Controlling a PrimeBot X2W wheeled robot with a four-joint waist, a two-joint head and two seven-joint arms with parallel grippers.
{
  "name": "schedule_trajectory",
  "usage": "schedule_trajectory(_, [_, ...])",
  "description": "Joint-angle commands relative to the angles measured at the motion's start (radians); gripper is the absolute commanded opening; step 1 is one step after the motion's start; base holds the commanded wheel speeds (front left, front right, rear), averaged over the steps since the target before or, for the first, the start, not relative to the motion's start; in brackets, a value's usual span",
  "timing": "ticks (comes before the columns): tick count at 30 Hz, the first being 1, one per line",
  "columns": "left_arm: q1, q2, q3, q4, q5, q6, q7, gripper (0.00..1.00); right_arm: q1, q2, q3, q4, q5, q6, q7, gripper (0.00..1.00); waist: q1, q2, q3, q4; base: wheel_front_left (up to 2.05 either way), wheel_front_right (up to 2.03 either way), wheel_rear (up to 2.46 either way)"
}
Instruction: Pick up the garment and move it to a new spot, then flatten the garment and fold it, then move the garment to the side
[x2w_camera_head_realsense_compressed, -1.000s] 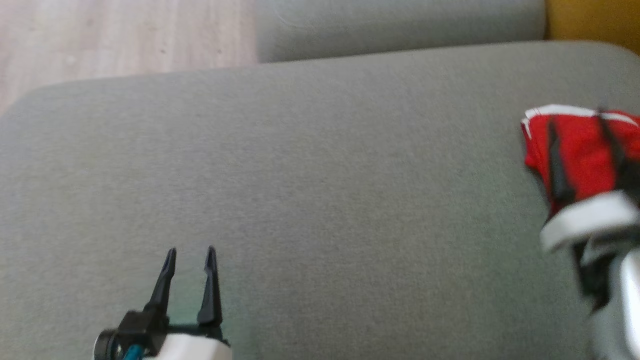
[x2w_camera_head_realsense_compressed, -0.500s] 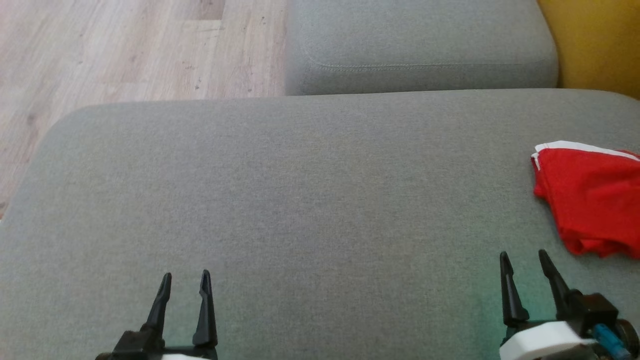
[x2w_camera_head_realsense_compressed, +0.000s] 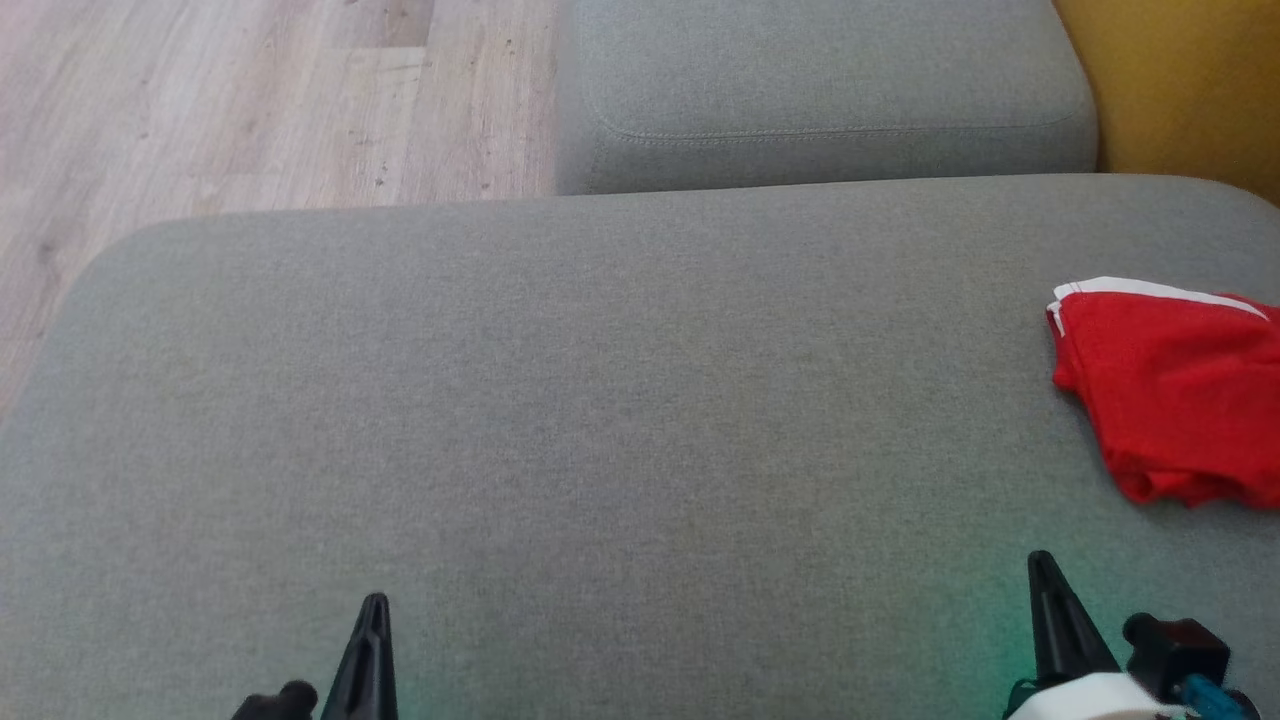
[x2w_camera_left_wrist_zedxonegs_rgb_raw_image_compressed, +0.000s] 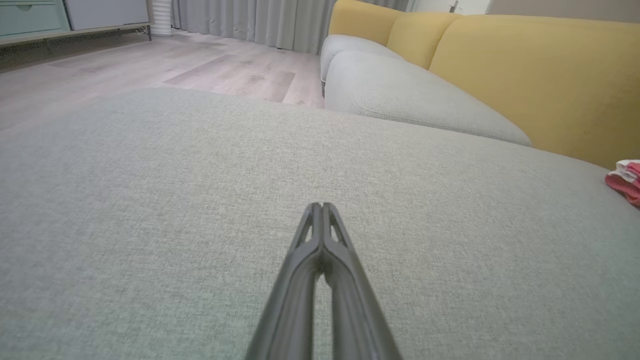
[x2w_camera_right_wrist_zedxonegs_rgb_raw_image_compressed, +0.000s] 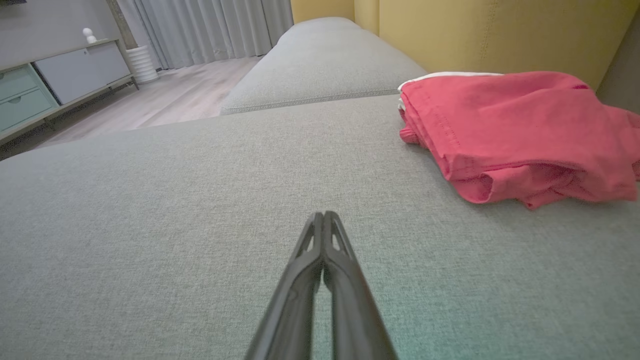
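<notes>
Lowest in the head view, at the bottom left: left gripper (x2w_camera_head_realsense_compressed: 372, 606), dark fingers pressed together tip to tip, nothing between them. At the bottom right: right gripper (x2w_camera_head_realsense_compressed: 1041, 562), likewise pinched to a single point and empty, with a white wrist housing (x2w_camera_head_realsense_compressed: 1090, 695) below it. Low over the big grey seat cushion (x2w_camera_head_realsense_compressed: 600, 400), well apart from one another; touching the fabric or just above it, hard to tell from these angles.

Further up, at the right edge of the head view: red garment (x2w_camera_head_realsense_compressed: 1170, 400), lying on the same cushion, folded over itself into a thick rumpled bundle, white trim along its far edge, cut off by the frame on the right. Up and to the right of the right gripper, near but not touching. In the right wrist view, at the upper right, ahead of the closed fingertips.

Beyond the cushion's far edge, top centre: second grey cushion (x2w_camera_head_realsense_compressed: 820, 90), butted against the first. Top left: pale wood floor (x2w_camera_head_realsense_compressed: 250, 100). Top right corner: yellow backrest (x2w_camera_head_realsense_compressed: 1180, 80). Farthest off, in the wrist views: grey curtains (x2w_camera_left_wrist_zedxonegs_rgb_raw_image_compressed: 260, 20) and a low cabinet (x2w_camera_right_wrist_zedxonegs_rgb_raw_image_compressed: 60, 80) with pale green drawers.
</notes>
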Motion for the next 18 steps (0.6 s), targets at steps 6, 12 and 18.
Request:
schedule_trajectory(6, [-0.049, 0.0, 0.024, -0.032, -0.091, -0.009, 0.02, 0.0, -0.041, -0.001, -0.008, -0.041, 0.103, 0.001, 0.021, 0.0, 0.0, 0.0, 0.002, -0.003, 0.0, 0.0, 0.0])
schedule_trajectory(12, [-0.06, 0.0, 0.036, -0.035, -0.159, -0.013, 0.037, 0.0, -0.05, -0.002, -0.011, -0.047, 0.178, 0.001, 0.038, 0.0, 0.0, 0.0, 0.004, -0.006, 0.0, 0.0, 0.0])
schedule_trajectory(18, [-0.069, 0.0, 0.046, -0.037, -0.215, -0.016, 0.051, 0.0, -0.058, -0.002, -0.014, -0.051, 0.24, 0.002, 0.052, 0.0, 0.0, 0.0, 0.005, -0.008, 0.0, 0.0, 0.0])
